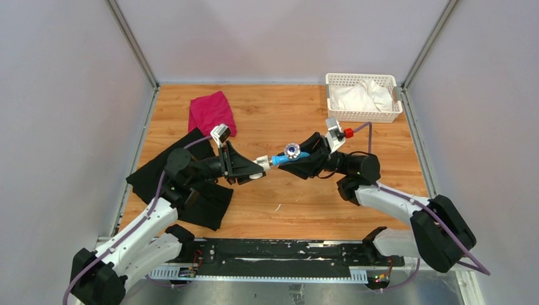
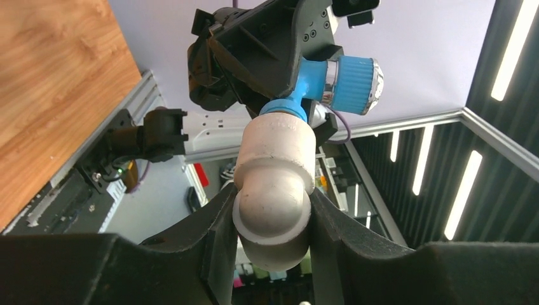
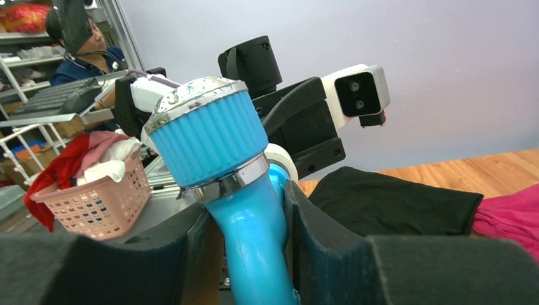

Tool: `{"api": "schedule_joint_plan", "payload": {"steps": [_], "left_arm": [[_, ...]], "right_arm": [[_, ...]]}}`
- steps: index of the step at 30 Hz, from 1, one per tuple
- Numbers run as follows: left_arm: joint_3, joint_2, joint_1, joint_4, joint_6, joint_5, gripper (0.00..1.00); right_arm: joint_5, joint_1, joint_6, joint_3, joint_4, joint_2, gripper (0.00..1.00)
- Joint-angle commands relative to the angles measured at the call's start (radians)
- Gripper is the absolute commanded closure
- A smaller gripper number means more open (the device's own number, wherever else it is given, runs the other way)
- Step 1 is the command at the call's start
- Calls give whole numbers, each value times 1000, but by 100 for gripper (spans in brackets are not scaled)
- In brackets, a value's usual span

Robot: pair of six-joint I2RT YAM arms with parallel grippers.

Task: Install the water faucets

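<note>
The blue water faucet [image 1: 289, 155] with its round silvery-blue knob [image 1: 292, 150] hangs in the air over the table middle, its end set into the white pipe fitting [image 1: 262, 161]. My right gripper [image 1: 299, 164] is shut on the faucet's blue body [image 3: 254, 248], knob [image 3: 206, 130] above the fingers. My left gripper [image 1: 254, 168] is shut on the white fitting [image 2: 273, 197]. In the left wrist view the faucet [image 2: 330, 82] meets the fitting's far end.
A black cloth [image 1: 181, 184] lies under my left arm, a magenta cloth [image 1: 211, 112] behind it. A white basket [image 1: 362, 96] with white cloth stands at the back right. Wooden tabletop [image 1: 286, 203] between the arms.
</note>
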Motion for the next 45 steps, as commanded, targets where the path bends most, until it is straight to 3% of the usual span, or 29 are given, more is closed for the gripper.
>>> {"api": "schedule_joint_plan", "payload": {"steps": [1, 10, 18, 23, 27, 30, 32, 35, 38, 42, 45], "left_arm": [[47, -21, -10, 65, 244, -88, 100], [76, -8, -10, 65, 337, -24, 100], [101, -6, -10, 65, 481, -1, 100], [129, 28, -10, 65, 488, 21, 100], [136, 29, -10, 66, 490, 15, 100], [148, 35, -10, 55, 492, 18, 100], [157, 41, -8, 28, 491, 30, 100], [182, 62, -5, -13, 479, 93, 100], [191, 82, 9, -28, 435, 171, 100], [180, 100, 32, -29, 351, 254, 100], [181, 110, 38, -28, 323, 297, 100]], "right_arm": [[2, 37, 215, 32, -63, 40, 100], [-51, 38, 308, 80, -128, 86, 100], [-79, 37, 450, 90, -62, 149, 100], [-84, 37, 447, 77, -70, 149, 100], [-66, 36, 327, 56, -220, 92, 100], [-61, 24, 170, 56, -461, 14, 100], [-60, 3, 102, 56, -601, -35, 90], [-57, -55, 11, 36, -752, -118, 59], [-45, -137, -82, 23, -925, -226, 40], [0, -219, -272, 38, -1211, -363, 30], [59, -231, -426, 68, -1379, -457, 30]]}}
